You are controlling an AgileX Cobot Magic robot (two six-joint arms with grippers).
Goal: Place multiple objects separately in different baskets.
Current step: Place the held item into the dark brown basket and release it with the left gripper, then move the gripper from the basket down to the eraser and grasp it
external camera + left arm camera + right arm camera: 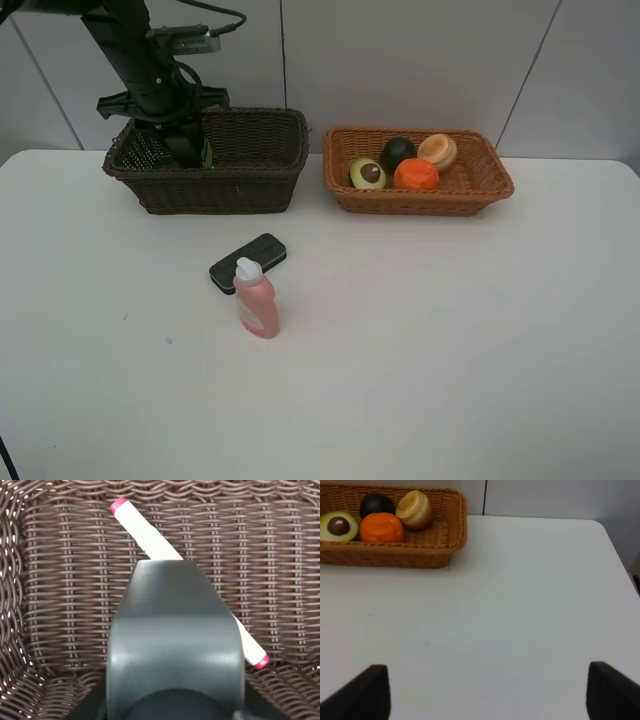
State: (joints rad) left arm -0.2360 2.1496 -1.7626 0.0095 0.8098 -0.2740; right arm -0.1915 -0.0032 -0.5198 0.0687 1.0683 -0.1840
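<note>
4 fruit items lie in the shallow light orange-tan woven wicker basket: bright round orange, halved avocado w/ brown pit, dark round mangosteen, tan round fruit, packed close together; that side of the sort looks done. The deeper dark brown woven wicker basket holds the white pink-tipped marker, lying diagonally on its floor. The left gripper is down inside that basket and, as far as the wrist view shows, clamped on the dark green pump bottle, which hangs over the marker's middle; whether the bottle's base touches the floor yet, can't tell. The right gripper has its jaws wide apart, nothing between them, above bare tabletop, well apart from the fruit basket. Left to do, by my reading: release the green bottle, then move 2 more objs, the black flat rectangular device and the pink white-capped bottle; both are on the white table in front of the dark basket, the bottle upright and just beside or touching the device. Roughly 5 of 8 placed, 6th nearly in. Obstacles: the marker under the bottle may tip it; the bottle and device sit so close that grabbing one could knock the other.
</note>
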